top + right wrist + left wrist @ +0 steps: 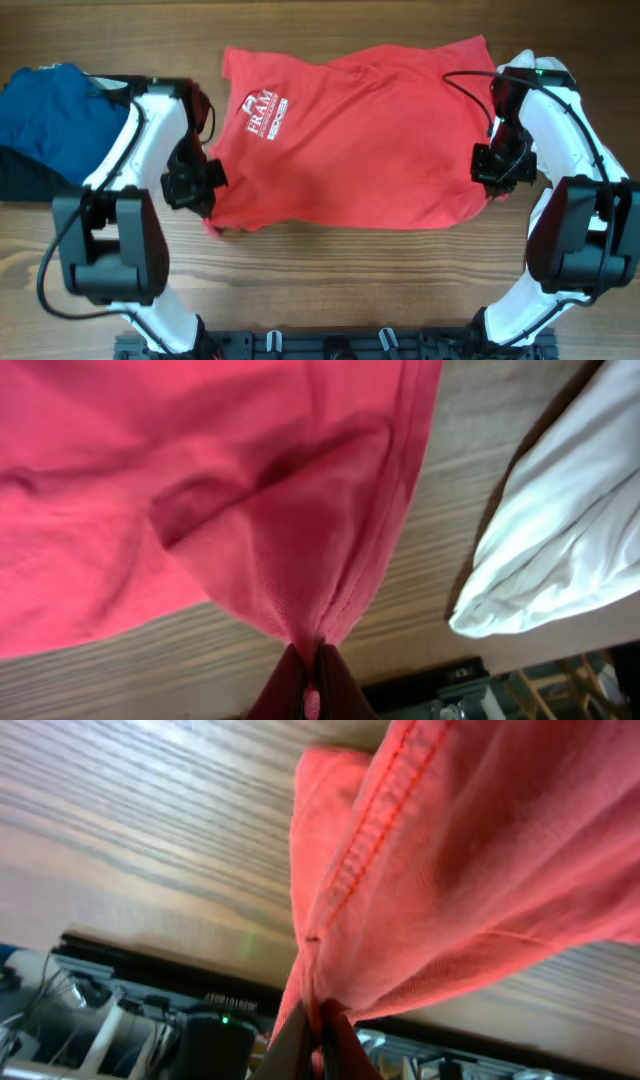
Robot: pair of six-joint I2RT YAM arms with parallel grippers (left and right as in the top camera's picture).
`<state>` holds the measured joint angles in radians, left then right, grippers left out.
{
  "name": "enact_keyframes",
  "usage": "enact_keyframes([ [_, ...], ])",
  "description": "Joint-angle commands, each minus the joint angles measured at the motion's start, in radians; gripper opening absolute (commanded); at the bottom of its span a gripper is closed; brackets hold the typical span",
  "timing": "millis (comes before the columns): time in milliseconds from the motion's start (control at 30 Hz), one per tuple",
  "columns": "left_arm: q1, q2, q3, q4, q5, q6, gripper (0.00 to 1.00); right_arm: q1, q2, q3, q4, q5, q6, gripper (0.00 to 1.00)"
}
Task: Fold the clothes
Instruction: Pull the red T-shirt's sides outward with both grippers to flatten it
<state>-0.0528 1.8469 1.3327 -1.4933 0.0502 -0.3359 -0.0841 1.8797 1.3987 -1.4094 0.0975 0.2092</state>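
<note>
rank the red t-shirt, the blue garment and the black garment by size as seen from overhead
1. red T-shirt
2. blue garment
3. black garment, only partly in view at the frame edge, so its true size is unsure

A robotics lab workbench: a pale wood-grain table (330, 280) carries a white-and-black left robot arm (125, 145) and its matching right robot arm (565, 120), both rising from a black metal rail (330, 346), with loose cables (85, 1010) and a green-lit black electronics box (215, 1032) past the table edge.
</note>
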Motion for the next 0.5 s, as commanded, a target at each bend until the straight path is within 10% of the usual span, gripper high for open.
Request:
enact_keyframes([
  [0, 0.052, -0.156, -0.110, 0.035, -0.040, -0.053, 0.04, -0.016, -0.126, -0.035, 0.013, 0.013, 0.036, 0.04],
  [467, 0.266, -0.401, -0.138, 0.227, 0.135, -0.027, 0.04, -0.090, -0.341, -0.078, 0.153, 0.044, 0.040, 0.04],
])
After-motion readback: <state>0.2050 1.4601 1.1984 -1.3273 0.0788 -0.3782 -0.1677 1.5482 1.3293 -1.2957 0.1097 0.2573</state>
